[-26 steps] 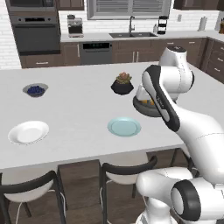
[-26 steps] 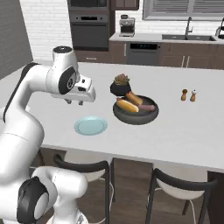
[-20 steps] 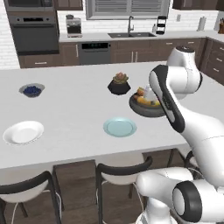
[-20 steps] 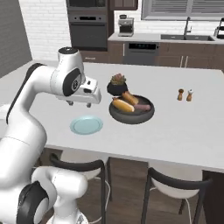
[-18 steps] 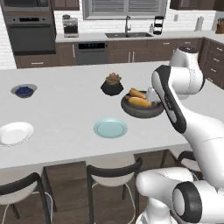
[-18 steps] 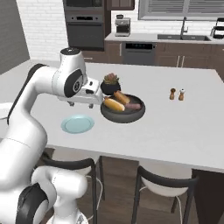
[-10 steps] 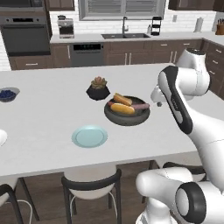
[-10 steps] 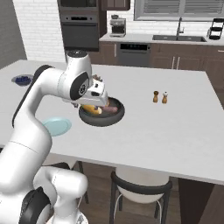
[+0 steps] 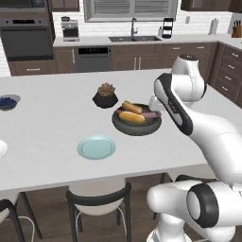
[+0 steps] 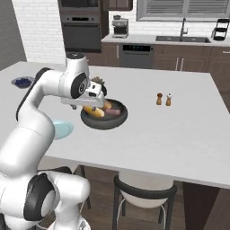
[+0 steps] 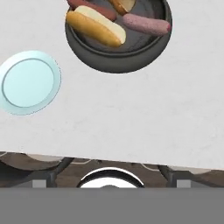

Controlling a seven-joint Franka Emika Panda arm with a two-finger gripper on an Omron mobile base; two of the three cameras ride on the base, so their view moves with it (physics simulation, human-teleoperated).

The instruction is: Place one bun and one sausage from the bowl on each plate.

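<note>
Bowl (image 9: 137, 125) sits ahead of the arm's bent, open end effector (image 10: 92, 104).

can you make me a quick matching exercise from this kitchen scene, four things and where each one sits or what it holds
Things:
1. dark grey bowl
2. pale blue-green plate
3. small grey bowl
4. black faceted pot

Places or states:
A. holds blue berries, far left of the counter in the left base view
B. bare, near the counter's front edge
C. holds buns and sausages
D. holds a succulent, just behind the large bowl

Pairs: 1-C, 2-B, 3-A, 4-D
</note>
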